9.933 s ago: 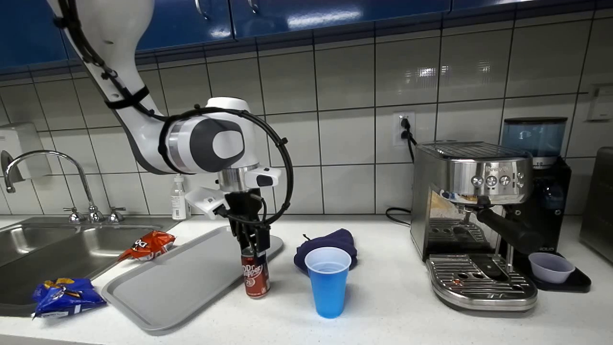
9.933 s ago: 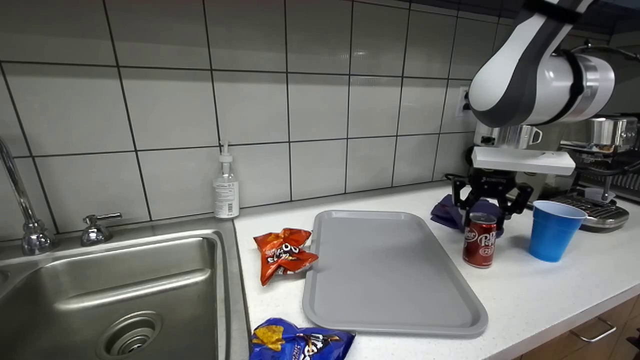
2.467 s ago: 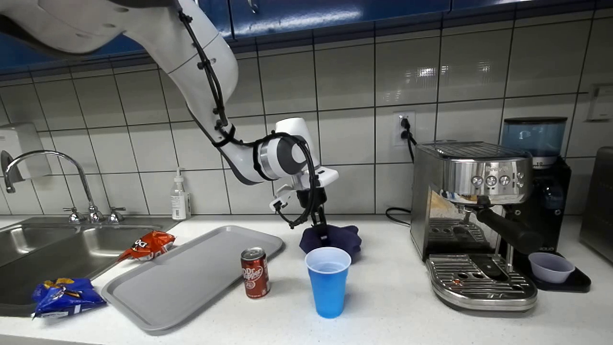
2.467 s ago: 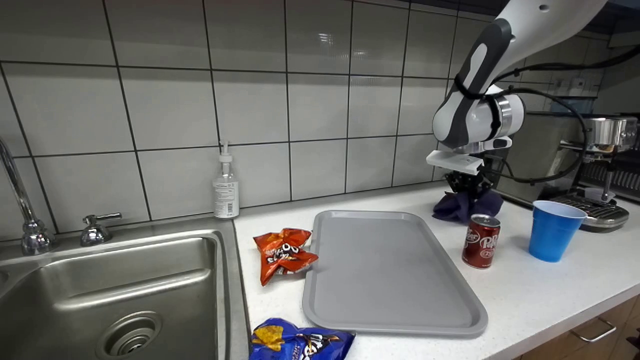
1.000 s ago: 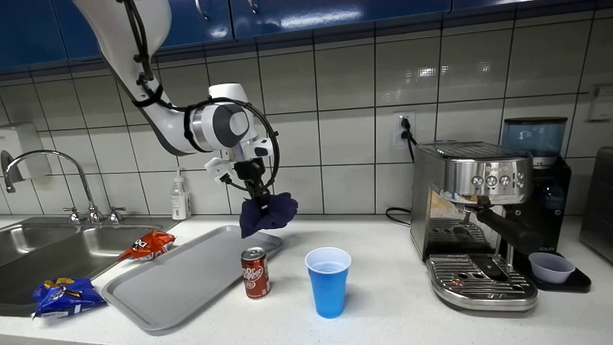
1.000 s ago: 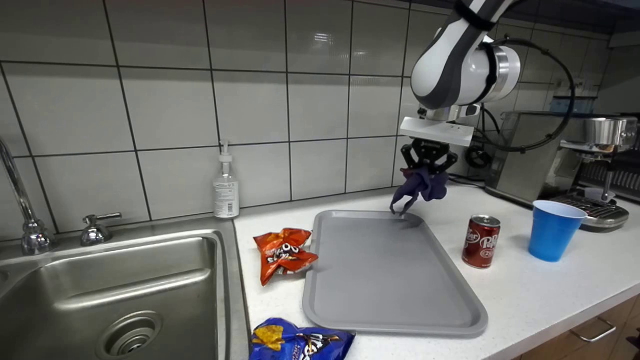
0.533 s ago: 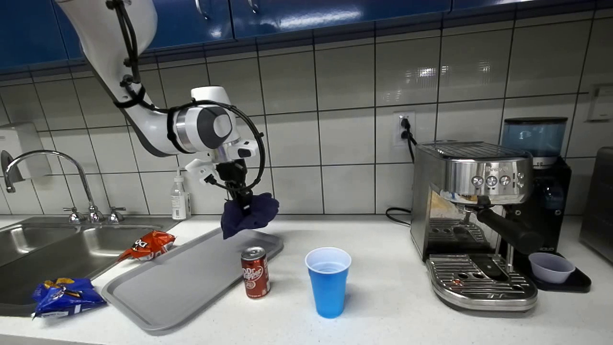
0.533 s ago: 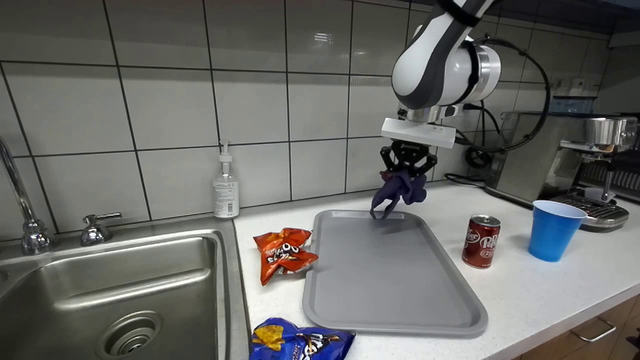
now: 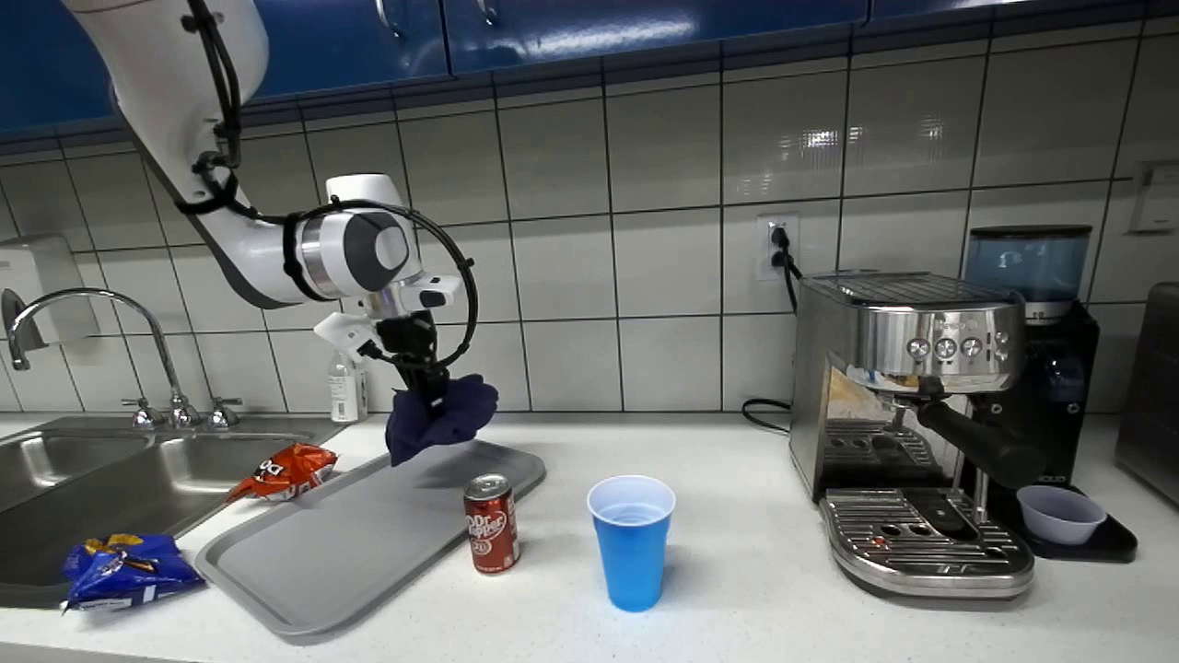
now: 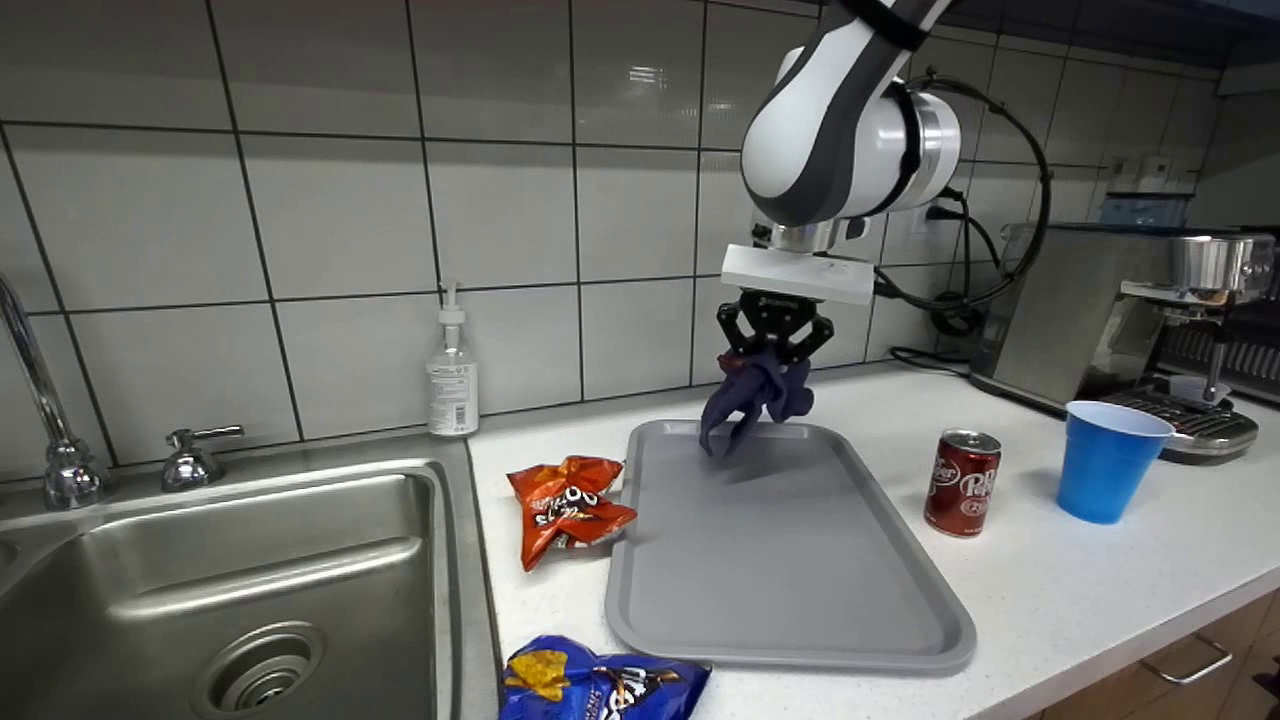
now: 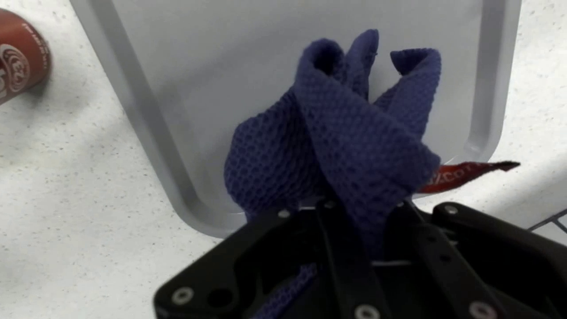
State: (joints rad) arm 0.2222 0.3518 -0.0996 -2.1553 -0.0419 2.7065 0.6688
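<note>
A crumpled dark purple cloth [image 9: 453, 420] hangs from my gripper [image 10: 770, 347], which is shut on it in both exterior views. In the wrist view the cloth [image 11: 354, 141] bunches up between the fingers and hides their tips. A red printed tag [image 11: 465, 177] sticks out beside it. The cloth is held above the far end of a grey tray [image 9: 322, 562], seemingly apart from its surface. Beside the tray's long edge stands a red Dr Pepper can [image 10: 962, 485], upright. Further along the counter is a blue cup [image 9: 632, 548].
An orange chip bag [image 10: 570, 508] lies against the tray on the sink side, with a blue chip bag [image 9: 129, 573] nearer the front. The steel sink [image 10: 462, 560], a soap bottle [image 10: 453, 385] and the tiled wall border the tray. A coffee machine [image 9: 912, 396] stands beyond the cup.
The cloth has been picked up from the counter behind the cup and lifted. Over the last second, gripper and cloth moved toward the sink, over the tray. Can, cup and bags stayed put.
</note>
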